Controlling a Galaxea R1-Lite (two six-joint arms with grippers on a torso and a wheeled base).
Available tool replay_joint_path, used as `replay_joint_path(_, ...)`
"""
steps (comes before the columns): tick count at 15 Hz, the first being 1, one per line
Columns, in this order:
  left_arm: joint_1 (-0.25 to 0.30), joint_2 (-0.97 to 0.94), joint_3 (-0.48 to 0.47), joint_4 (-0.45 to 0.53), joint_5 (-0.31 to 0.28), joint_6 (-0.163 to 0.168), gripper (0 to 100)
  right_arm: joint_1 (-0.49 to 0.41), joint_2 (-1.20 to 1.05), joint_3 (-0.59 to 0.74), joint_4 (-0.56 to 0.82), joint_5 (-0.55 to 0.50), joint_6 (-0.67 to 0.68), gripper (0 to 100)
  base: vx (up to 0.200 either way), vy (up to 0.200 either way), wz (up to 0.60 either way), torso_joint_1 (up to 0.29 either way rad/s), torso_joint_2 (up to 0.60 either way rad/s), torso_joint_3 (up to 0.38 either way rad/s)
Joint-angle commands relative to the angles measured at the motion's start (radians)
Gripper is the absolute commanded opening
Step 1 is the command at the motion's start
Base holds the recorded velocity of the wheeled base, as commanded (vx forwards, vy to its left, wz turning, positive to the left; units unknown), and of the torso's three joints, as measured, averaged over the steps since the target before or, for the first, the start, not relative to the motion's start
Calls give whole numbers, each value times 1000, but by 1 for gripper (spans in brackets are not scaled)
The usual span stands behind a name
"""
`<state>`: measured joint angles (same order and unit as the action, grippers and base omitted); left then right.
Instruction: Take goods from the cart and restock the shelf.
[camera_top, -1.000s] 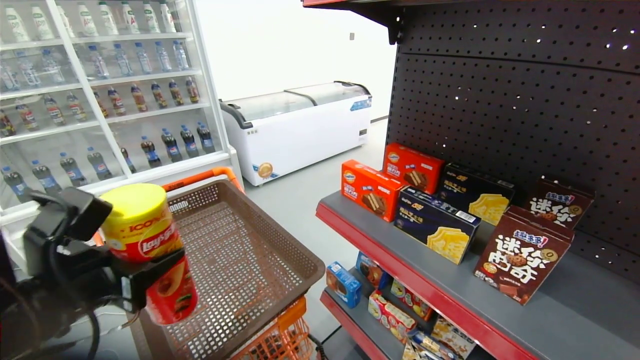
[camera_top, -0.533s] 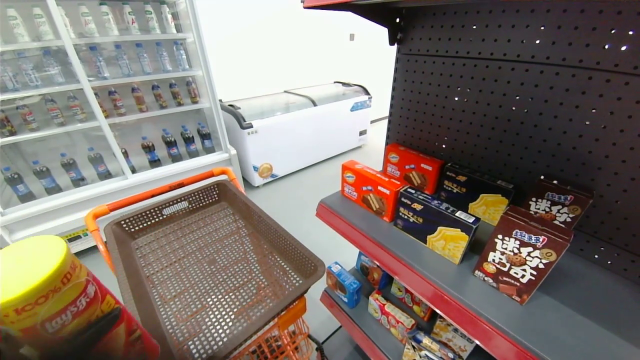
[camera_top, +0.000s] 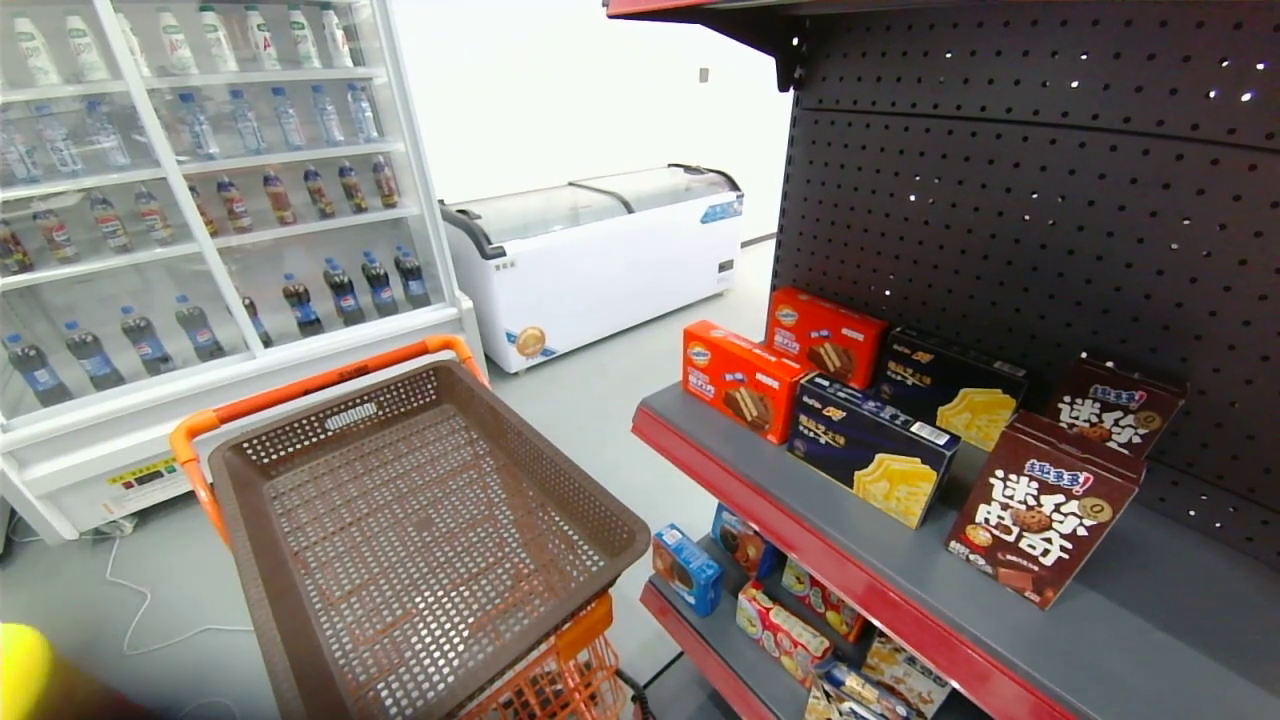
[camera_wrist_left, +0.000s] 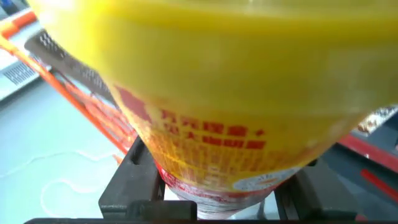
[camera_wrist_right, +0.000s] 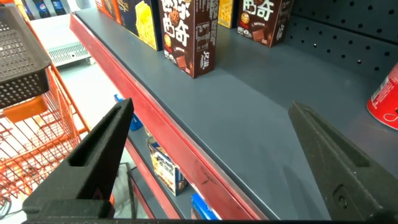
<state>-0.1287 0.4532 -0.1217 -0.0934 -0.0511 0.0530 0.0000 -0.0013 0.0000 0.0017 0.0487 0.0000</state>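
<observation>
Black pegboard (camera_top: 1000, 200) backs the shelf (camera_top: 1130, 620) on the right of the head view, which has a grey deck with a red front edge. Far left there's a glass-door drinks fridge (camera_top: 200, 200), with a white chest freezer (camera_top: 590, 260) beside it. Nearer, just left of the shelf, is the cart (camera_top: 555, 455): a brown perforated basket on an orange frame. Along the deck, left to right, you get orange boxes (camera_top: 745, 380), dark blue boxes (camera_top: 875, 460) and brown boxes (camera_top: 1045, 510), each pair one behind the other.

The head view gives you just a yellow sliver of the chips can (camera_top: 20, 665) in the near left corner. The left wrist view has the proper look: yellow lid right up at the camera and a red and yellow body. The left gripper (camera_wrist_left: 217, 193) is clamped on it, with a black finger (camera_wrist_left: 134, 180) on either side and the cart's orange frame behind.

The right wrist view shows the right gripper (camera_wrist_right: 210, 106) with jaws wide apart. It hovers over bare deck to the right of the brown boxes. That view also catches a red can (camera_wrist_right: 385, 99) on the deck, further right.
</observation>
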Motion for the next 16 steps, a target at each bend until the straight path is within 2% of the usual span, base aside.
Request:
replay_joint_path(1, 0, -126, -12, 63, -1, -2, 0, 0, 1, 0, 0, 0, 0, 100, 0, 0, 0, 0, 0, 0)
replay_joint_path(12, -3, -114, -9, 66, -1, -7, 0, 0, 1, 0, 0, 0, 0, 100, 0, 0, -600, 2, 1, 3)
replay_joint_path(16, -3, -114, -7, 66, -1, -18, 0, 0, 1, 0, 0, 0, 0, 100, 0, 0, -600, 6, 1, 5)
